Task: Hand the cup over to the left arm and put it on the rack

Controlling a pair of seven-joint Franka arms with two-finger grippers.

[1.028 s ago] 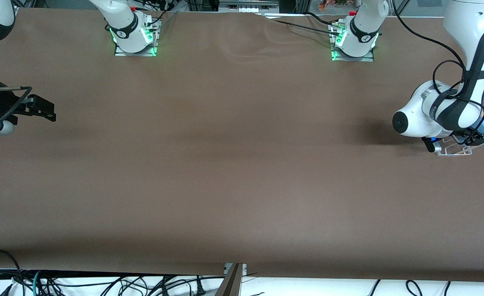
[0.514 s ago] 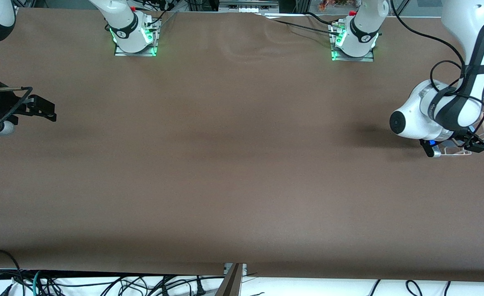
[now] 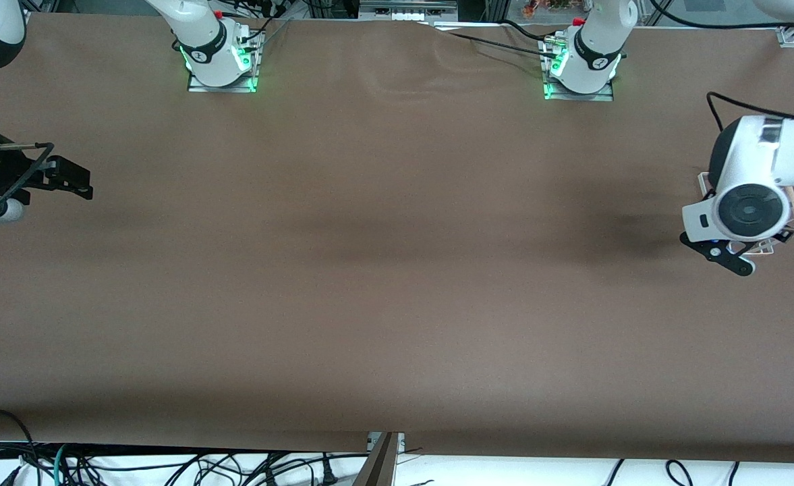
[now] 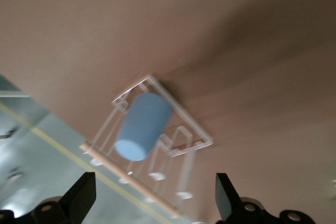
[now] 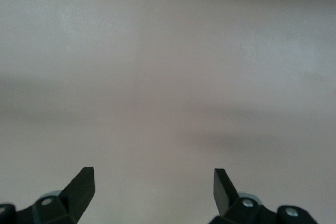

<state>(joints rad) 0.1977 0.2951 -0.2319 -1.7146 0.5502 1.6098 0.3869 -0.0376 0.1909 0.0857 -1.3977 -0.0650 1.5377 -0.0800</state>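
Left wrist view gives me one cup (image 4: 142, 126) lying on its side on the one rack (image 4: 186, 136), at the left arm's end of the surface (image 3: 383, 270). Left gripper (image 4: 152, 200) is over it, jaws apart, holding nothing. Right gripper (image 5: 153, 188) waits at its own end, jaws apart too.

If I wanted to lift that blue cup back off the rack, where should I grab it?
Grip the cup across its smooth side wall, about mid-length, coming from above. It lies tilted on the rack, with wire loops and a wooden dowel beneath, so only the upper sides look free.
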